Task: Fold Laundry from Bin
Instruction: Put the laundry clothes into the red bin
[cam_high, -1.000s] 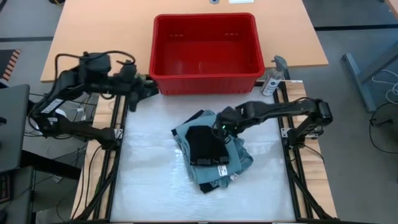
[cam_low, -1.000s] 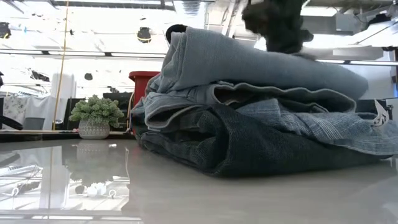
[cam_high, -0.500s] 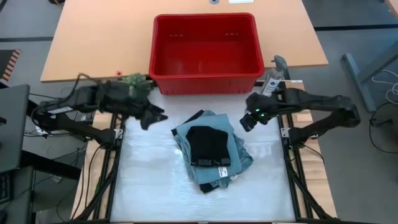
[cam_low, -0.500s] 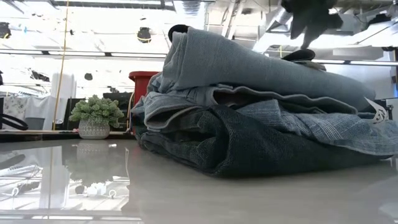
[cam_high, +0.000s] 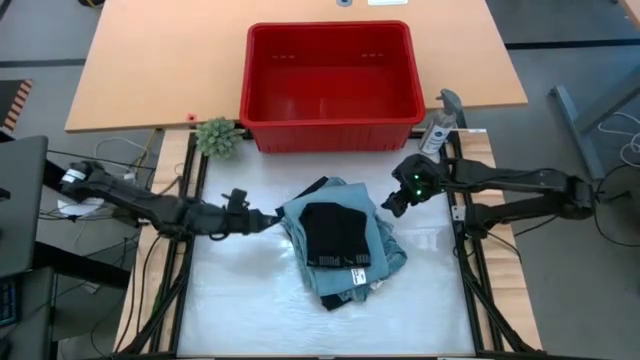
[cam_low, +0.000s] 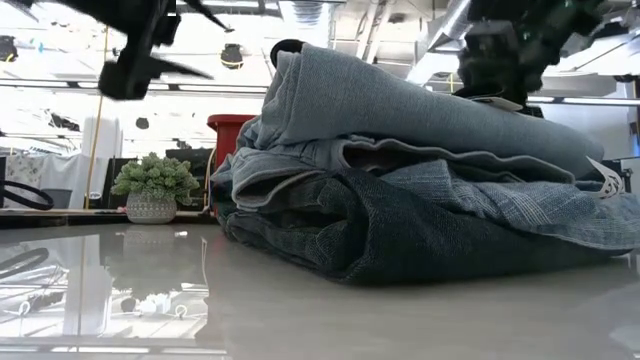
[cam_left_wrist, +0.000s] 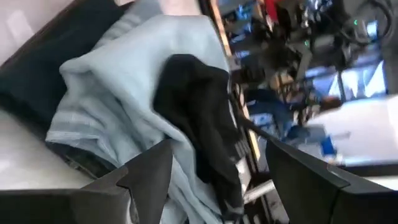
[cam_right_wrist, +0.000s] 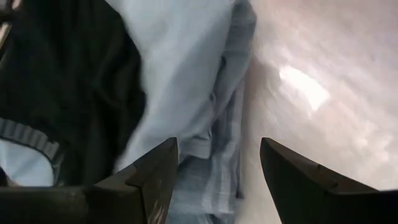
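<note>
The laundry (cam_high: 338, 250) lies as a folded stack near the middle of the white counter (cam_high: 250, 310), a small black item (cam_high: 333, 236) on top of light blue pieces, with darker, faintly checked cloth at the bottom, seen best in the low view. The red bin (cam_high: 330, 128) stands at the counter's far edge with nothing visible inside it, so the folding looks close to done. The left pincer (cam_high: 262, 218) hangs just beside the stack's left side, its fingers apart and holding nothing; the wrist view shows the gap between them open toward the pale blue fold. The right pincer (cam_high: 393, 198) hovers just off the stack's far right corner, fingers likewise spread and empty. Most of this is thick, fairly heavy denim: it will sag and slide layer over layer and will not keep its shape if lifted by one point. The black piece sits loose on top and could slip off at a nudge. If the stack has to be squared or moved, the safer hold is probably low on the thick folded edges at both sides at once, pinching through several layers, rather than plucking the top piece.
</note>
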